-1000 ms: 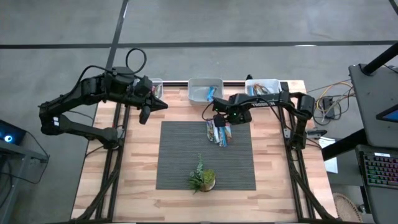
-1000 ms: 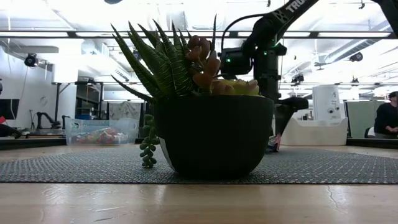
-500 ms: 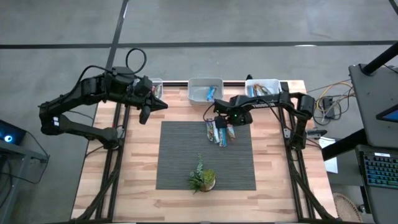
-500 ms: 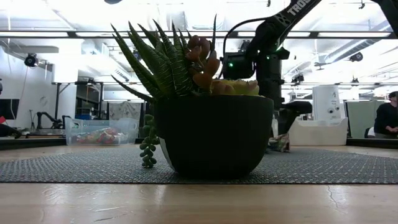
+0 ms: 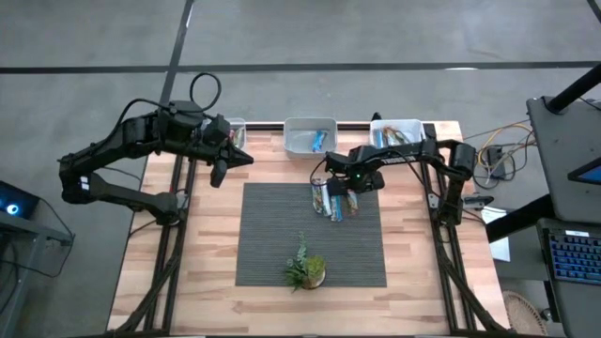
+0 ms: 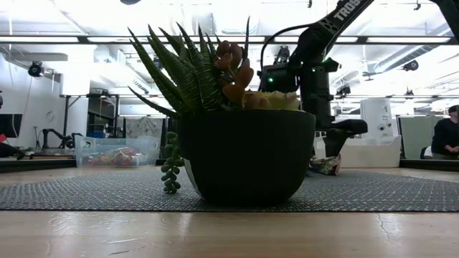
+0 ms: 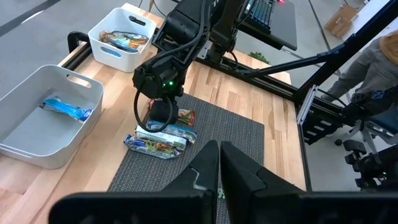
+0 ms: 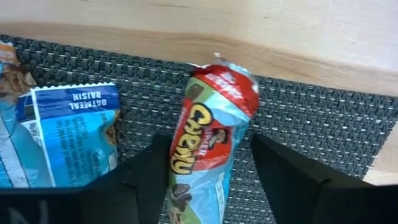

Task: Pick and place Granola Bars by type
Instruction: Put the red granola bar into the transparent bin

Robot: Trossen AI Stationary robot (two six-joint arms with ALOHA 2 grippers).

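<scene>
Right gripper (image 8: 208,180) straddles the red-topped granola bar (image 8: 208,146) — fingers part-open, not yet clamped — long axis running twelve-to-six between them.

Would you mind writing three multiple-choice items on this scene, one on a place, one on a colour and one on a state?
1. Where is the right gripper?
A. over the grey mat's far edge
B. over the plant
C. inside a bin

2. What colour is the top end of the Chewy bar between its fingers?
A. green
B. red
C. black

3. How are the left gripper fingers?
A. wide open
B. holding a bar
C. shut on nothing

Answers: 1 A, the high view shows it above the mat by the bars. 2 B, the right wrist view shows red. 3 C, the fingers meet with nothing between.
</scene>
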